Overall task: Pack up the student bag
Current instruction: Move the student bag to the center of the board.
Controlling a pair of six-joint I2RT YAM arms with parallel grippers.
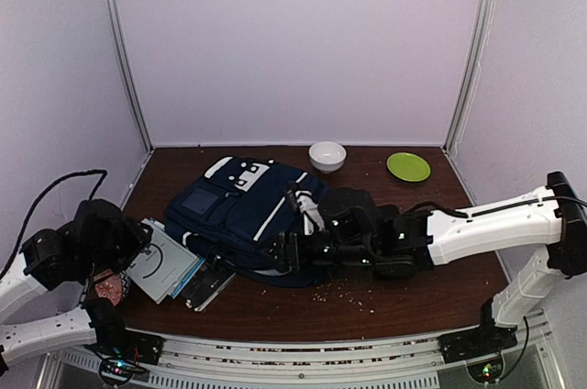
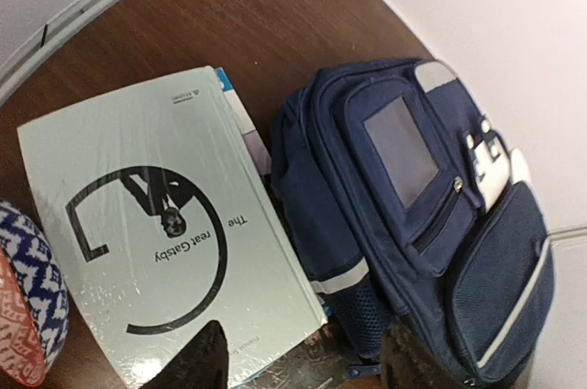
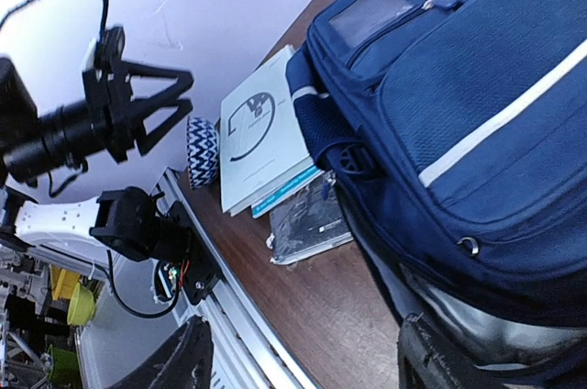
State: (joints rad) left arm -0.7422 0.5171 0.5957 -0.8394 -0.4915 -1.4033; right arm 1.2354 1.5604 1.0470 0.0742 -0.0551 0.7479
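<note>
The student bag (image 1: pixel 240 207) lies flat on the brown table, navy with white stripe trim, front pockets up. It fills the right of the left wrist view as the bag (image 2: pixel 431 215) and the top right of the right wrist view as the bag (image 3: pixel 477 86). My left gripper (image 1: pixel 139 235) hovers open over the pale "The Great Gatsby" book (image 2: pixel 156 242), its gripper midpoint (image 2: pixel 307 371) above the book's corner beside the bag. My right gripper (image 1: pixel 281 250) stands open at the bag's near edge; in its own view the gripper (image 3: pixel 303 366) has only table between its fingers, and one fingertip (image 3: pixel 440 357) hovers above the bag's grey-lined rim.
Under the pale book (image 3: pixel 266 127) lie a blue-edged book (image 3: pixel 289 189) and a dark plastic-wrapped flat item (image 3: pixel 307 224). A blue-and-white patterned pouch (image 3: pixel 202 150) sits left of them. A white bowl (image 1: pixel 327 156) and a green plate (image 1: pixel 408 166) stand at the back. Crumbs (image 1: pixel 353 295) dot the front.
</note>
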